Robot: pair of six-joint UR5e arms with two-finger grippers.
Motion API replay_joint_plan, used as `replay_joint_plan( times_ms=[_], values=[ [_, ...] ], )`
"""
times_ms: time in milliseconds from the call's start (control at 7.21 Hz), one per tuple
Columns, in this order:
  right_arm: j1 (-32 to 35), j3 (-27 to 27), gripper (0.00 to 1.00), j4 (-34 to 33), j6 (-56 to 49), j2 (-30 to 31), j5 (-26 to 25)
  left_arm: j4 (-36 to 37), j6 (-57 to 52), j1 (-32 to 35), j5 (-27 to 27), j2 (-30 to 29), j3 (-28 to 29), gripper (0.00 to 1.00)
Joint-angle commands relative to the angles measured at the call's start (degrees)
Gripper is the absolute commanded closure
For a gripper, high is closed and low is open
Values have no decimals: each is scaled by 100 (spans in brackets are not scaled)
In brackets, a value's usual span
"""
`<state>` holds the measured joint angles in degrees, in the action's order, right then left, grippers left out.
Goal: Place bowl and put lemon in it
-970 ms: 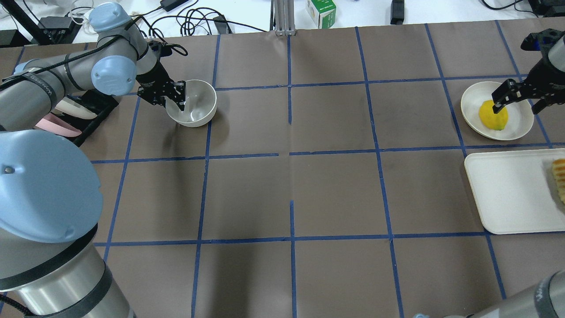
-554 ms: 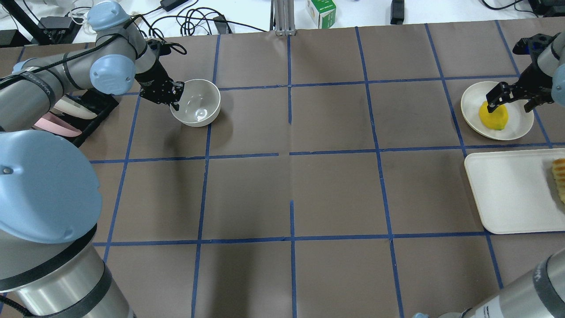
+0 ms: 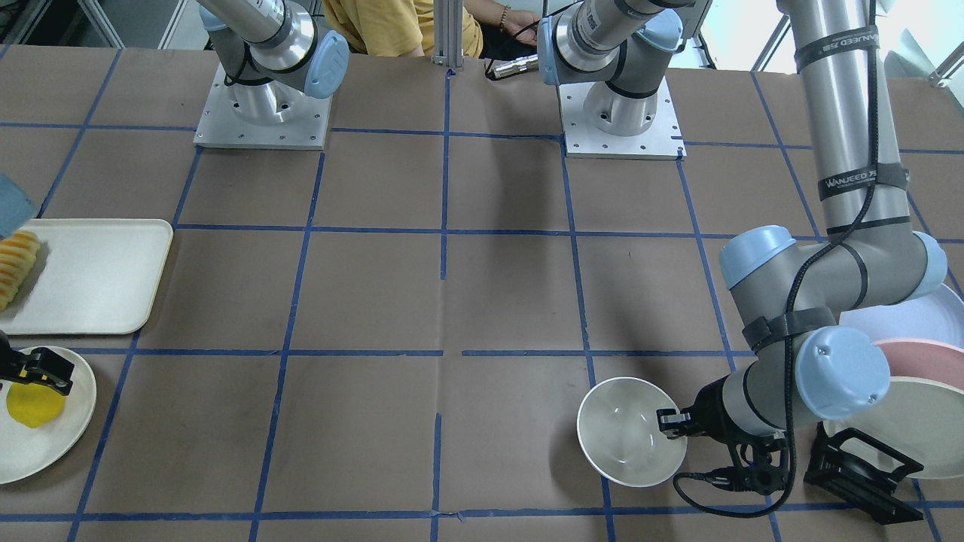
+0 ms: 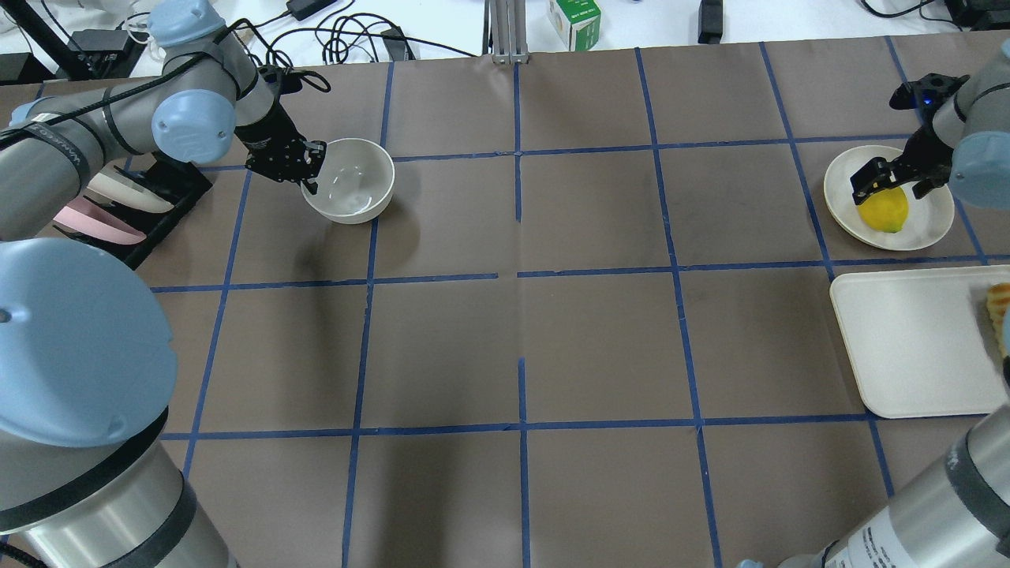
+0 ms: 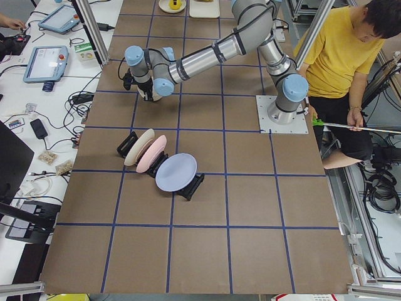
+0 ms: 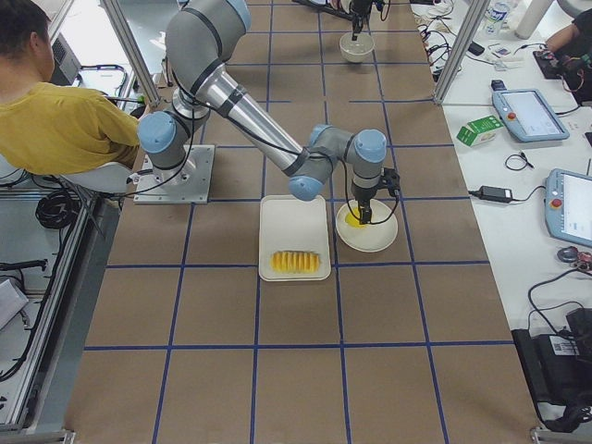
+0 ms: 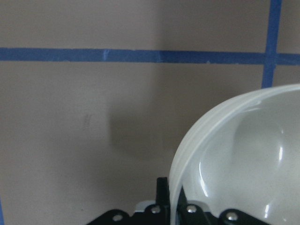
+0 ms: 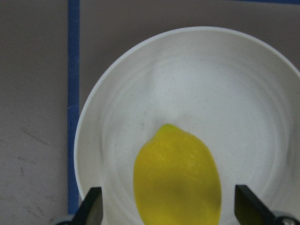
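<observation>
The lemon (image 8: 177,180) (near tip) is cut off below.

black band (image 3: 862,178) on left arm (image 3: 843,113) reads "wanjeed".

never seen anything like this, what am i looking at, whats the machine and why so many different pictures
It is a robot with two arms bolted to a brown table marked with blue tape. Each arm ends in a two-finger gripper. Two pictures look down on the table, one from behind the robot and one facing it. Two look along it from its ends, where a person in yellow sits nearby. Two come from cameras on the wrists. The left gripper is pinched on the rim of a white bowl. The right gripper is open, with a finger on either side of a lemon lying on a flat plate, not gripping it. Next to that is a tray with sliced yellow food. Near the left arm is a rack of upright plates.
</observation>
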<state>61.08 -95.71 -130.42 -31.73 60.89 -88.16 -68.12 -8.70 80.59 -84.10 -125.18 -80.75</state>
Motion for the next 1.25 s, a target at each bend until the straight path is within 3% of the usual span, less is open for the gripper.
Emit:
replay_joint_plan(
  times_ms=[0, 139, 554, 832, 1109],
  values=[
    [18, 61, 0, -36, -9, -156, 97, -192, 122, 210, 584, 274, -89, 100],
    [18, 166, 0, -27, -26, -270, 97, -175, 280, 594, 997, 466, -307, 100],
    [27, 457, 0, -18, -78, -543, 97, 842, 2000, 1984, 949, 915, -1229, 100],
    [18, 413, 0, 104, -79, -526, 71, 1649, 2022, 2084, 704, 926, -1775, 100],
    [18, 457, 0, 813, -53, -430, 19, 1679, 2004, 2101, 554, 864, -1883, 100]
  ],
)
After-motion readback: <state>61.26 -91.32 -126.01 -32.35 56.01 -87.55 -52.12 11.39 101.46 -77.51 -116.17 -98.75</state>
